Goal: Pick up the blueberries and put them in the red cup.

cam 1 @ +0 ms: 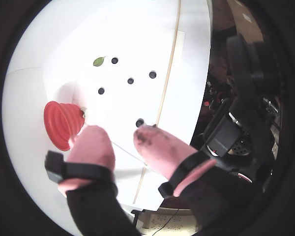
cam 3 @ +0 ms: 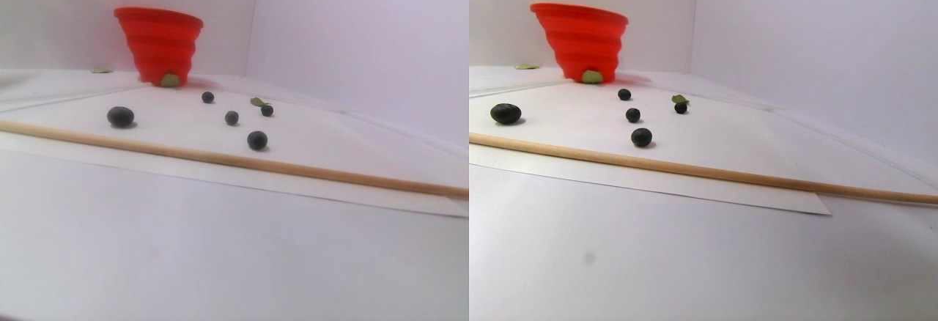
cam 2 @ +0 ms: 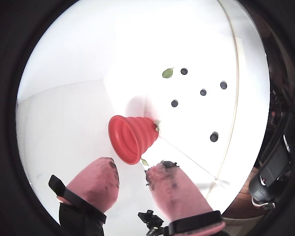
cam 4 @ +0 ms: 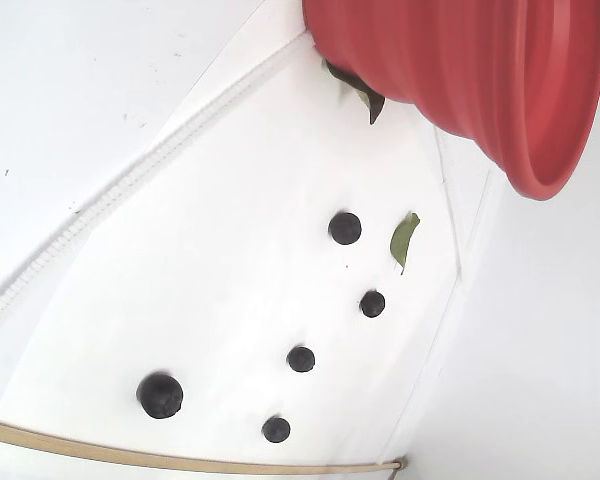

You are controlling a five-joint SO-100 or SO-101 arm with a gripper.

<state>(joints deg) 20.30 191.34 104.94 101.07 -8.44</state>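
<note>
Hand nearest the lens, pink fingers spread, pinching nothing. Red cup stands just ahead-left of it on the white worktop; five blueberries lie scattered ahead, the largest by the right fingertip.

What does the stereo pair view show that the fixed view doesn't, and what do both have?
Only the stereo pair view shows the large red ridged plastic cup whole and upright, the long thin wooden stick running nearly the full width, and the white back walls. Only the fixed view shows a steep close-up: the cup cropped at the top edge. Both share the five small round dark blueberries, the small green leaves and the white paper sheet. Neither shows the gripper.
</note>
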